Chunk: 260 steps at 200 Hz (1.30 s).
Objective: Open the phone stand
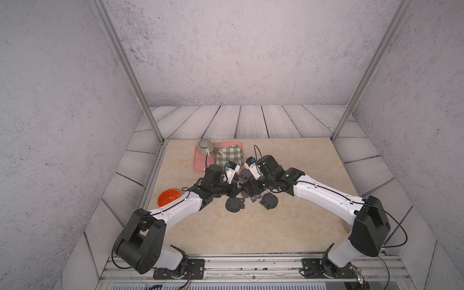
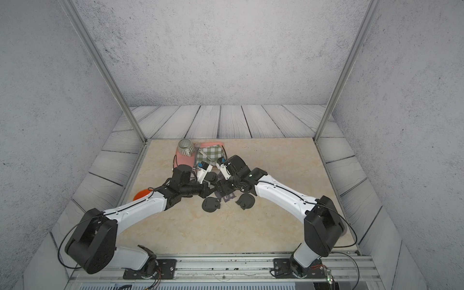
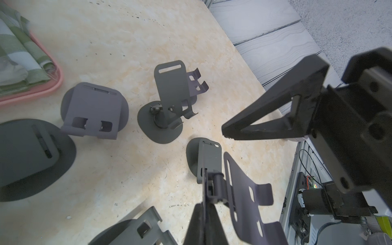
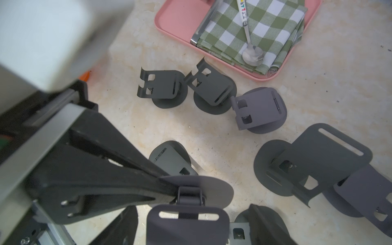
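Left pincer (image 4: 169, 191) clenched on the rim of the phone stand (image 4: 212, 186) base disc. Right pincer (image 4: 192, 209) released, jaws straddling the purple cradle plate (image 4: 186, 229), no contact. Stand hangs between both arms over mid counter (image 4: 222, 140), other stands (image 4: 165, 89) around it. Looks like thin stiff sheet metal: light, slick paint. Hinge (image 4: 188, 197) probably tight, so grab the plate well away from it.
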Available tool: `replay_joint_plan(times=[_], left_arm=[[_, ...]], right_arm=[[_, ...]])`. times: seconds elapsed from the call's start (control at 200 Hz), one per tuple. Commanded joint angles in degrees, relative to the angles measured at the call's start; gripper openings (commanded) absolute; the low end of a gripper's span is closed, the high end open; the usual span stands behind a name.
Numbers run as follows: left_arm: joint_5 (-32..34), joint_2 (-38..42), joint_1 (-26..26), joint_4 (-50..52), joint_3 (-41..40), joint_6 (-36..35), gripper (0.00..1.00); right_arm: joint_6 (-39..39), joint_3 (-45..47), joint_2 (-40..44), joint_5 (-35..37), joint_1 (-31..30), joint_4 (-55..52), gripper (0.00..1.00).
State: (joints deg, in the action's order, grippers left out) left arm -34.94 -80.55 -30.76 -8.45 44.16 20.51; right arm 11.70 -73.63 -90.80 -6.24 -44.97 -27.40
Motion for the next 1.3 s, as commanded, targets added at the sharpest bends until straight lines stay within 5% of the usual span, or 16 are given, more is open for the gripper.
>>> replay_joint_plan(times=[0.0,0.19,0.495,0.711,1.296], left_arm=[[-1.4,2.0,0.1,-2.0,-0.7,-0.7,0.00],[-1.6,3.0,0.1,-2.4,-1.2,-0.7,0.00],[-1.6,3.0,0.1,-2.9,-1.2,-0.4,0.00],[1.3,2.7,0.2,-0.8,-0.2,0.5,0.00],[6.9,-1.7,3.9,5.8,3.6,6.0,0.00]], right_arm=[[0.6,0.7,-1.1,-1.7,0.5,0.8,0.83],[1.4,1.5,-1.1,-3.5,1.2,2.1,0.81],[1.9,2.0,-1.0,-5.4,1.5,2.9,0.60],[2.8,2.6,0.8,-3.9,1.5,2.7,0.54],[4.2,11.4,15.1,6.1,1.0,9.5,0.54]])
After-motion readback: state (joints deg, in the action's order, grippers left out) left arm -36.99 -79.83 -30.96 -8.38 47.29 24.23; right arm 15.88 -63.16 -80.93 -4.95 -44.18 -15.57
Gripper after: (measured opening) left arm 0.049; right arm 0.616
